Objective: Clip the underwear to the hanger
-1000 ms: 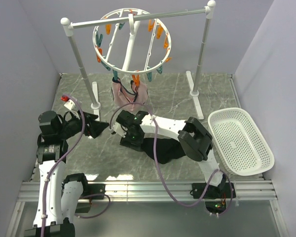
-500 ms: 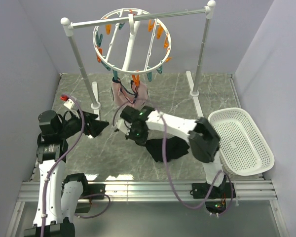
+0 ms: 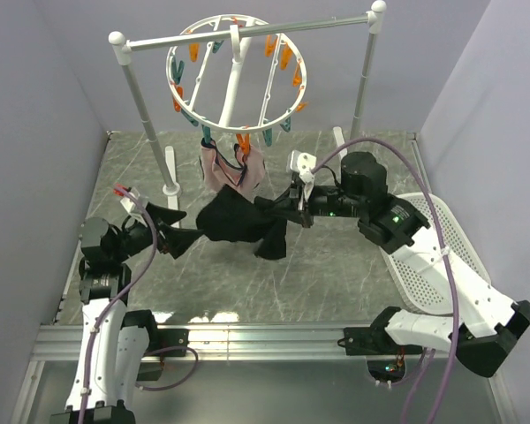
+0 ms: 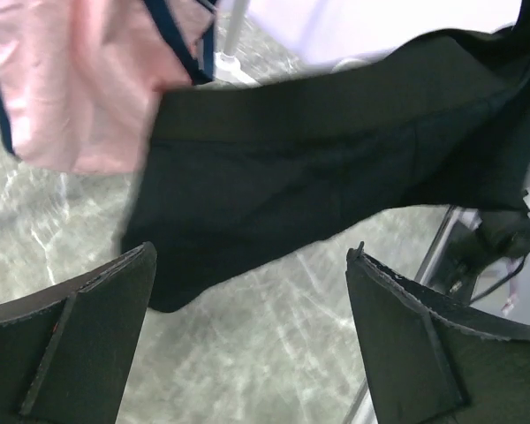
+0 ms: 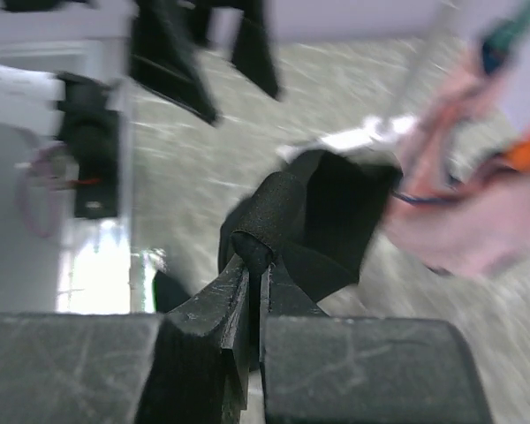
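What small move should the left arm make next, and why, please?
Probably ease the left gripper forward and shut its fingers on the near free corner of the underwear. The right gripper pinches the other side and holds it aloft, while the left fingers stand open just short of the fabric.

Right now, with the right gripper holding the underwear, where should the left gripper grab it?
Probably the free left edge of the underwear, approached from the left: it hangs spread before the open left gripper, opposite where the right gripper pinches it.
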`<state>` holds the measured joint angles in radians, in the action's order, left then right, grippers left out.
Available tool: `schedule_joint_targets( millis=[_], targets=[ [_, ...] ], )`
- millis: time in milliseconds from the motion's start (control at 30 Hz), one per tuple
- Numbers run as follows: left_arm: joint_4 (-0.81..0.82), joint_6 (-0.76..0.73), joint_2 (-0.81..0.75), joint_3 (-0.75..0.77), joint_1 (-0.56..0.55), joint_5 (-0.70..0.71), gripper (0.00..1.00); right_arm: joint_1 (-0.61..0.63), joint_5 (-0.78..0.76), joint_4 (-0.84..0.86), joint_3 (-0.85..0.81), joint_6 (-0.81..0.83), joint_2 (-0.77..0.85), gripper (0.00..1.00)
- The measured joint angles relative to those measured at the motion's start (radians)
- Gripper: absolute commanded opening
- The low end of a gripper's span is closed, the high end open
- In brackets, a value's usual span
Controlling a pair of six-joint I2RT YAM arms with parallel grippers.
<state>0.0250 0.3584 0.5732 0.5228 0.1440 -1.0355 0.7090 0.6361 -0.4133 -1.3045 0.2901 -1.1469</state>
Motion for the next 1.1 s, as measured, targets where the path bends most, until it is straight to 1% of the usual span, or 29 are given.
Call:
schedule_joint_targets(
  millis=[133,233,433,500,567,700,833,900,933,1033,1100],
  targets=[
    [0.011,-0.093,0.023,-0.003,-0.023,-0.039,0.94,-0.008,0.109,0.081,0.057,-0.010,0.006,0.00],
    [-0.011,-0.207,0.074,0.002,-0.046,-0.069,0.93,-0.018,0.159,0.082,0.073,0.019,-0.010,0.00],
    [-0.213,-0.541,0.210,0.047,-0.130,-0.077,0.90,-0.027,0.203,0.031,0.085,0.103,-0.018,0.00],
    [-0.275,-0.642,0.245,0.056,-0.155,-0.074,0.90,-0.039,0.204,0.037,0.124,0.106,-0.004,0.00],
    [-0.310,-0.704,0.261,0.055,-0.179,-0.070,0.90,-0.050,0.200,0.047,0.188,0.099,0.023,0.00],
    [-0.309,-0.762,0.274,0.048,-0.245,-0.066,0.91,-0.055,0.192,0.056,0.225,0.079,0.051,0.00],
    [-0.232,-0.764,0.302,0.008,-0.348,-0.055,0.91,-0.055,0.193,0.087,0.208,0.053,0.072,0.00],
    [-0.188,-0.763,0.332,-0.005,-0.379,-0.044,0.91,-0.055,0.197,0.099,0.180,0.039,0.073,0.00],
    [-0.160,-0.758,0.356,-0.009,-0.389,-0.038,0.92,-0.055,0.200,0.106,0.162,0.032,0.073,0.00],
    [-0.066,-0.729,0.437,-0.010,-0.399,-0.017,0.99,-0.055,0.212,0.120,0.121,0.026,0.073,0.00],
    [-0.001,-0.696,0.473,-0.010,-0.400,-0.002,0.99,-0.055,0.222,0.123,0.102,0.027,0.073,0.00]
  ],
)
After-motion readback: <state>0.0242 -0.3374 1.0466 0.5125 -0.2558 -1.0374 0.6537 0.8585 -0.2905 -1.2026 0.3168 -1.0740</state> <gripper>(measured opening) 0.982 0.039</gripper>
